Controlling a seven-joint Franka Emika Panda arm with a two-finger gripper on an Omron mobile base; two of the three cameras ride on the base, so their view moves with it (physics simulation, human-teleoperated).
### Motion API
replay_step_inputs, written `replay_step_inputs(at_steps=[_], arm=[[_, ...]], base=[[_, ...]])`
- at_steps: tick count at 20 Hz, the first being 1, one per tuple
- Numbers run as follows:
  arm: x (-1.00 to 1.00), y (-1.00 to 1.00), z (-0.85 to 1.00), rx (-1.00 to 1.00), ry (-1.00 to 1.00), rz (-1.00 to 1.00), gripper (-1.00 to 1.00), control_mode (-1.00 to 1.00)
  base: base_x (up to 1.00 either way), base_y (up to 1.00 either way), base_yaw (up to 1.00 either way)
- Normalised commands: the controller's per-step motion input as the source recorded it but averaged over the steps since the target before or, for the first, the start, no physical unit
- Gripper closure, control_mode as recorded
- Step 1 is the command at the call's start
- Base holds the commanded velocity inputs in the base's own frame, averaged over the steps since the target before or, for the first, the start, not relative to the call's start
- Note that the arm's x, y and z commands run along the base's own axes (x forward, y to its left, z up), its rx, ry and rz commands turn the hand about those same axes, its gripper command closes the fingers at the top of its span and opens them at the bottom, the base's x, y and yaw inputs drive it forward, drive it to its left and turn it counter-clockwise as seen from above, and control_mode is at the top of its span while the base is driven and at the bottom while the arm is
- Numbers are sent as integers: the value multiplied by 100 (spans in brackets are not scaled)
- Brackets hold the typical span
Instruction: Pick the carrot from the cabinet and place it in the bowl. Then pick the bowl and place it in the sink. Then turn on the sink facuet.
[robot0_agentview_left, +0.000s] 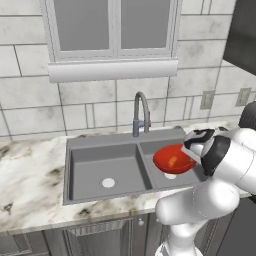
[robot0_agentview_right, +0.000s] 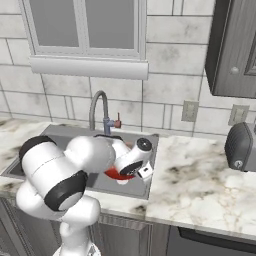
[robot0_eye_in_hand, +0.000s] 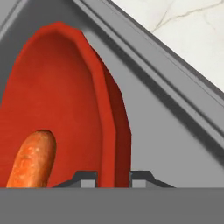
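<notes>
Gripper (robot0_eye_in_hand: 113, 177): closed on the rim of the bowl, one fingertip (robot0_eye_in_hand: 85, 178) inside the wall, the other outside.
Bowl (robot0_agentview_left: 172, 159): bright red, tilted, held over the right basin of the sink.
Carrot (robot0_eye_in_hand: 33, 159): orange, lying inside the bowl against its inner wall.
Sink (robot0_agentview_left: 95, 151): grey, two basins, set into the marbled table (robot0_agentview_left: 27, 175).
Sink faucet (robot0_agentview_left: 140, 113): upright gooseneck behind the divider, apart from the bowl.
Cabinet (robot0_agentview_right: 235, 47): dark grey, on the wall to the right.
</notes>
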Motion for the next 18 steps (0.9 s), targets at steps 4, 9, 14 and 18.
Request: replay_step_inputs(at_steps=[4,9,14,18], arm=[[8,17,-2,0,8,-16,100,-100],[0,18,-9,0,1,-13,100,-100],[19,9,-46,0,1,-10,100,-100],[35,2,-56,0,1,-5,100,-100]], base=[[0,0,0],[0,0,0],[0,0,0],[0,0,0]])
